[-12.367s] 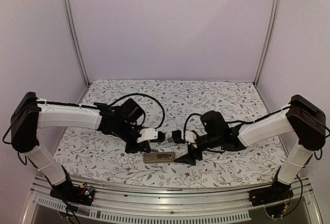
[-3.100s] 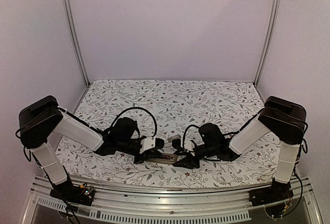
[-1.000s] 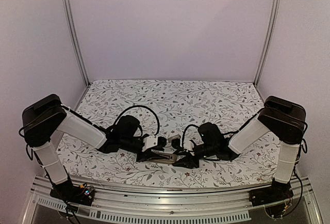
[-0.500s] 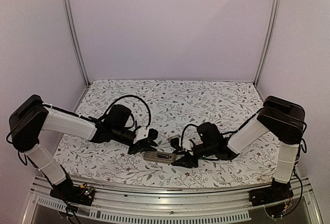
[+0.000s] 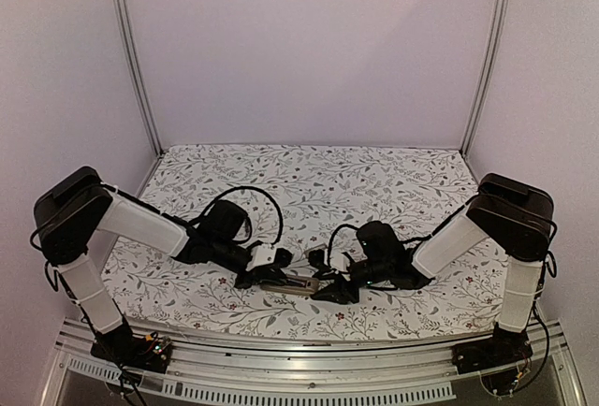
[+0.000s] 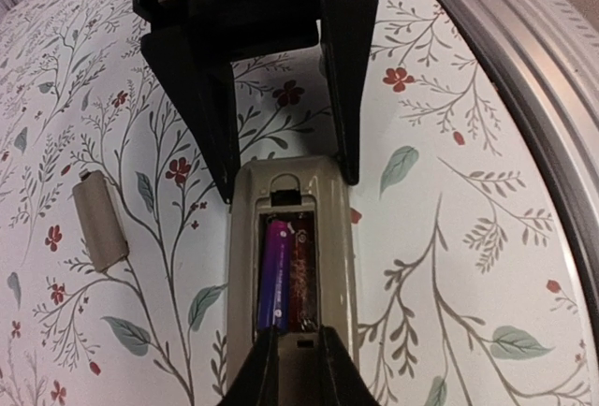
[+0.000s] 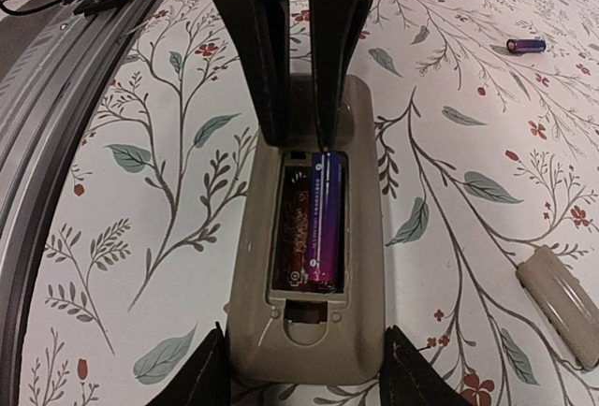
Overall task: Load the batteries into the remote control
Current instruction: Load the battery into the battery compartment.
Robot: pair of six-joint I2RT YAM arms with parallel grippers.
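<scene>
Half a second back the left arm [image 5: 140,224] was drawn away behind the remote control [image 7: 251,266]. Now it has swung down again, and the left jaws stand on the remote's left end, almost together, with only a thin slit between them and nothing in it. The right arm [image 5: 449,238] and the remote sit where they were. The right jaws clasp the remote across its width at the opposite end, one finger against each long side. The remote lies back-up on the flowered worktop [image 7: 140,191] near the front rail, between the two arms, with its greyish-tan shell uncovered and the recess open. One purple battery [image 7: 325,219] lies lengthwise in one bay; the bay beside it shows dark reddish-brown, and whether it is filled cannot be told. A second battery [image 7: 526,45] lies loose on the worktop well apart, and the small grey cover [image 7: 562,305] lies near the remote without touching it.
</scene>
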